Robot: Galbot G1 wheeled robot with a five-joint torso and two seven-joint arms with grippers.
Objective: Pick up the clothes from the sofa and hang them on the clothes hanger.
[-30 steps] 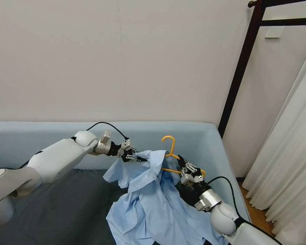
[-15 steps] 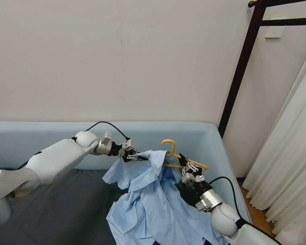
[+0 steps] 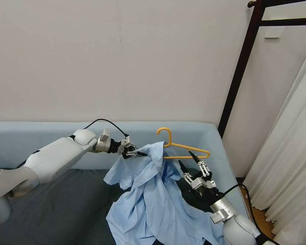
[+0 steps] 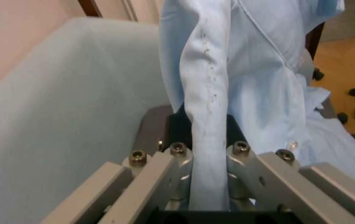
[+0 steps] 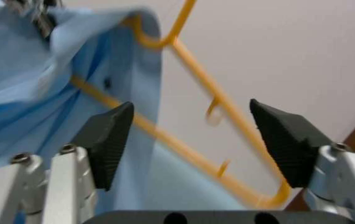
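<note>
I am looking down at a light blue sofa (image 3: 41, 130) with a dark grey seat. My left gripper (image 3: 134, 153) reaches in from the left and is clamped tight on a fold of the pale blue shirt (image 3: 153, 204). It holds that part up above the seat, while the rest of the shirt drapes down in a heap. In the left wrist view, the fold runs straight between my closed fingers (image 4: 240, 154).

A yellow hanger (image 3: 186, 147) sits inside the raised part of the shirt. Its hook pokes up above the cloth and one arm sticks out to the right.

Half a second ago my right gripper (image 3: 193, 166) was closed on that hanger. Now it has let go and dropped back just below it, jaws spread wide and empty. The right wrist view shows the hanger's arm (image 5: 196, 79) beyond my open pads (image 5: 112, 140), touching neither.

The hanger now rides higher and more level than before. A dark wooden clothes stand (image 3: 239, 71) rises at the far right, well apart from the shirt.
</note>
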